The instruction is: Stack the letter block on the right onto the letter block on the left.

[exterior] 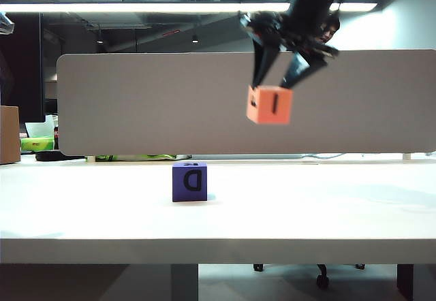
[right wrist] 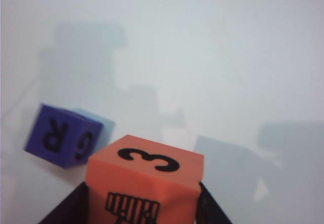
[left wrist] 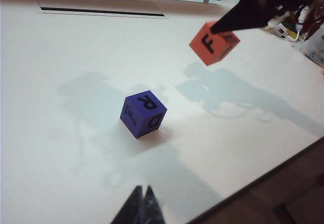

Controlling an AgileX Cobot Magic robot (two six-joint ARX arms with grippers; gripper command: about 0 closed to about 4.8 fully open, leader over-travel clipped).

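Note:
An orange letter block [exterior: 270, 104] hangs high above the table with my right gripper [exterior: 281, 82] shut on it, one black finger on each side. The same orange block [right wrist: 144, 183] fills the right wrist view between the right gripper [right wrist: 142, 206] fingers, and the orange block [left wrist: 214, 42] also shows in the left wrist view. A purple letter block [exterior: 189, 182] stands on the white table [exterior: 327, 212], lower and to the left of the held block; the purple block [left wrist: 143, 113] [right wrist: 65, 135] shows in both wrist views. My left gripper [left wrist: 143, 189] is shut and empty, near the table's edge.
A grey partition [exterior: 150, 103] runs along the far side of the table. A cardboard box [exterior: 9, 134] and a green item [exterior: 37, 143] sit at the far left. Cables and packets [left wrist: 298, 24] lie at the table's far corner in the left wrist view.

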